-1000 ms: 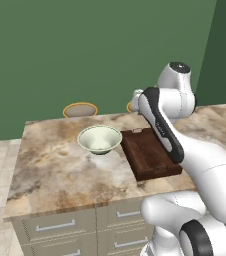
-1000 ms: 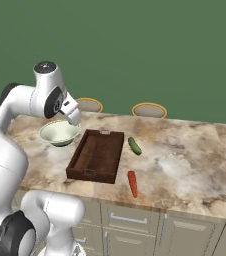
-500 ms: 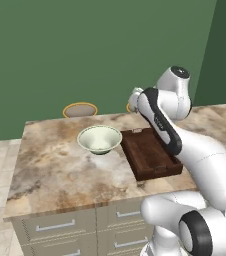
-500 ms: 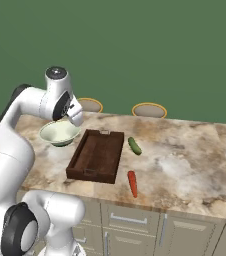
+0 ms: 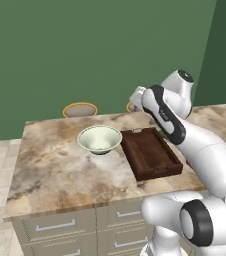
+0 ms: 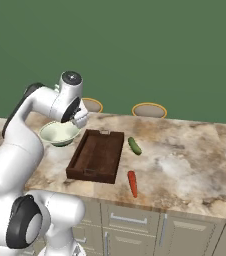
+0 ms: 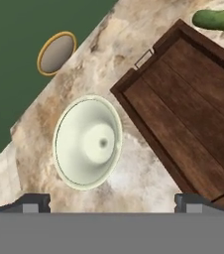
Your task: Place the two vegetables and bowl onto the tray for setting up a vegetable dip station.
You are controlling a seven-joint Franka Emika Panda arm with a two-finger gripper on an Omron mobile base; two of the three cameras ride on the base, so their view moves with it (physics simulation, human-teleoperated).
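Currently my claw [image 7: 112, 201] hangs wide open above the round pale cream-green ceramic bowl [image 7: 87, 142], just beside the dark brown wooden tray [image 7: 193, 119] on the bench [image 5: 55, 167]. Likely rigid, slick, breakable; pinch the rim.

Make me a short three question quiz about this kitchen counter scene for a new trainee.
1. True or false: the tray already holds the bowl.
2. Which vegetable lies nearer the counter's front edge: A) the cucumber B) the carrot?
3. Fill in: the tool is ____ and hangs above the bowl.

Key
1. False: the tray holds nothing; the bowl sits on the counter beside it.
2. B.
3. Open, holding nothing.
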